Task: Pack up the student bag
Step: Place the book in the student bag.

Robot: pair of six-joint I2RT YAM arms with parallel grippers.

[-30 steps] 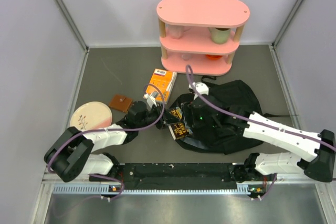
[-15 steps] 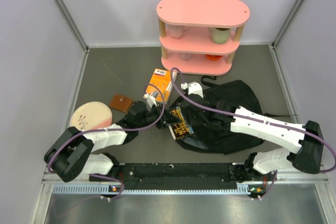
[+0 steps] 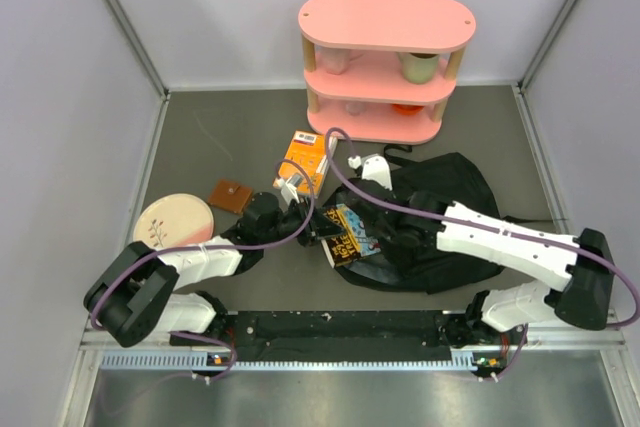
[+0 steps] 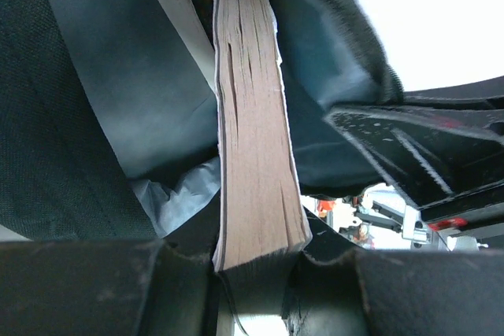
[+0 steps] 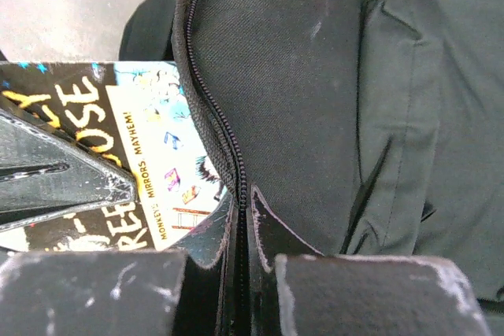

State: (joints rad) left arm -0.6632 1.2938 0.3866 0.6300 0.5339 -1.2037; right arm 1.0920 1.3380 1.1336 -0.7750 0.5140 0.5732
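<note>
The student bag [image 3: 455, 202], a floppy black backpack, lies right of centre on the table. A paperback book [image 3: 347, 235] with a black and yellow cover sticks out of the bag's left-hand opening. My left gripper [image 3: 322, 234] is shut on the book; in the left wrist view the brown page edges [image 4: 253, 123] run up from the jaws [image 4: 256, 261] into the bag's dark lining [image 4: 71, 116]. My right gripper [image 3: 375, 237] is shut on the bag's zippered rim [image 5: 224, 127], the zipper pinched between its fingertips [image 5: 246, 230], right beside the book cover [image 5: 138, 143].
A pink three-tier shelf [image 3: 385, 57] with cups stands behind the bag. An orange book [image 3: 308, 159], a brown square [image 3: 231, 195] and a pale plate [image 3: 173, 221] lie to the left. Grey walls enclose the table on three sides.
My right gripper has closed on the zipper edge. The left gripper still holds the book in place.
</note>
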